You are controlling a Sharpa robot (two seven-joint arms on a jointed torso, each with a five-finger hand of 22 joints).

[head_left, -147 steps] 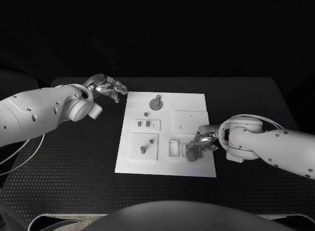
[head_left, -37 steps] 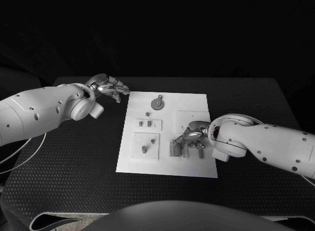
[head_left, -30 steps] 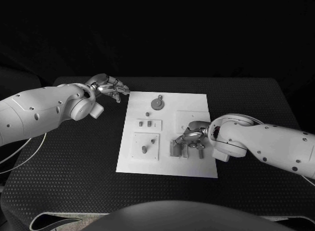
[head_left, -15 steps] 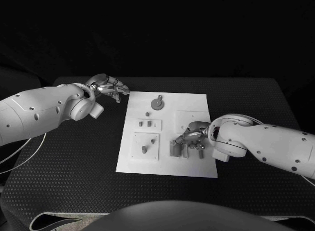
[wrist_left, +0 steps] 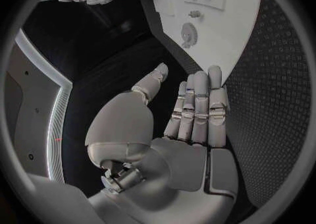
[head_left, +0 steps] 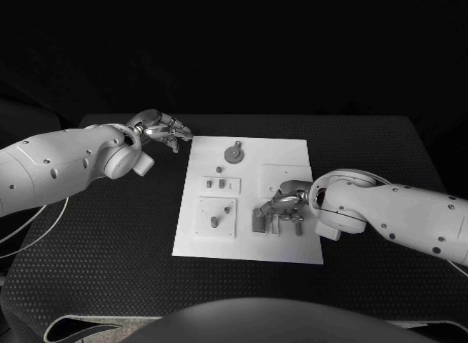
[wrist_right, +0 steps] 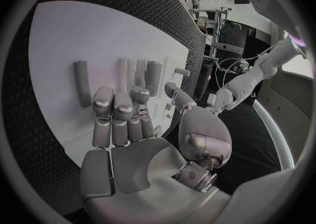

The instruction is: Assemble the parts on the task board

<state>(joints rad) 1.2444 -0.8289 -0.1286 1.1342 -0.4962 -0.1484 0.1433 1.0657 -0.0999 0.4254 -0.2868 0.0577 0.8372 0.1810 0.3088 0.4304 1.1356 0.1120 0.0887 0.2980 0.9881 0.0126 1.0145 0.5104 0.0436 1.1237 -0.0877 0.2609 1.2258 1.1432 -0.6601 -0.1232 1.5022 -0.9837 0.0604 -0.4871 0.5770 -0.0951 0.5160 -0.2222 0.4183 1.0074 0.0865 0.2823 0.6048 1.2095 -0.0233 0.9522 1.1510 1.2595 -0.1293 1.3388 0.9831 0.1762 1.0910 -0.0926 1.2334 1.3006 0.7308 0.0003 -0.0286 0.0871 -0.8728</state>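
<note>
Hovering right hand [head_left: 284, 205] over task board [head_left: 285, 152] parts [head_left: 259, 221].

Dim all round, and the room beyond the black table [head_left: 378, 143] sinks into plain darkness. The white task board [head_left: 285, 246] is the brightest patch, evenly lit, no hard glare on it. Both white arms catch soft light from above, shading off underneath. The silver left hand [wrist_left: 197, 108] shows gentle highlights along its fingers; the right hand [wrist_right: 121, 113] the same. Both wrist pictures bend straight edges strongly and darken to a black ring.
</note>
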